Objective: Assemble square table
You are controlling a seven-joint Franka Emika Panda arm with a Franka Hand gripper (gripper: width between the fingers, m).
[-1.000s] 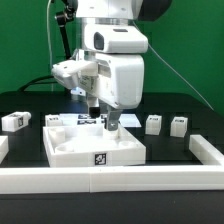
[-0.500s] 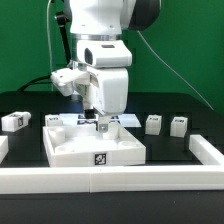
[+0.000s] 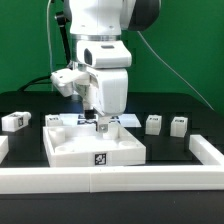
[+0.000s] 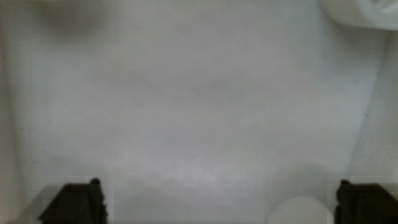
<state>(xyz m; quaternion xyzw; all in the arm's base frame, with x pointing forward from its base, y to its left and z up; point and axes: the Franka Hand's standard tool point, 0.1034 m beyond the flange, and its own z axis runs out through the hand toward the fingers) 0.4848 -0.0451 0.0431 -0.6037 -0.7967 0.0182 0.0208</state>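
The square table top (image 3: 80, 148) lies flat in the middle of the black table (image 3: 170, 148), raised rim up, its tag (image 3: 100, 157) facing the camera, just behind the long white border wall (image 3: 120, 180). The gripper (image 3: 100, 124) hangs straight down over the top's inner floor, close above it. In the wrist view the gripper (image 4: 219, 200) shows both dark fingertips (image 4: 75, 200) standing wide apart with nothing between them, only the plain white floor of the top (image 4: 196, 110) below, so the jaws are open and empty. By the look of things, assembly has hardly begun. The first leg (image 3: 14, 121) sits alone well off to the exterior view's left, while the second leg (image 3: 154, 124) and third leg (image 3: 178, 125) stand side by side on the exterior view's right, all 3 loose and apart from the top. The fourth leg (image 3: 52, 120) stands at the top's far corner on the exterior view's left; whether it is joined there or merely just beside the rim cannot be told. So at least 3 legs, perhaps all 4, are left to fetch and fasten.
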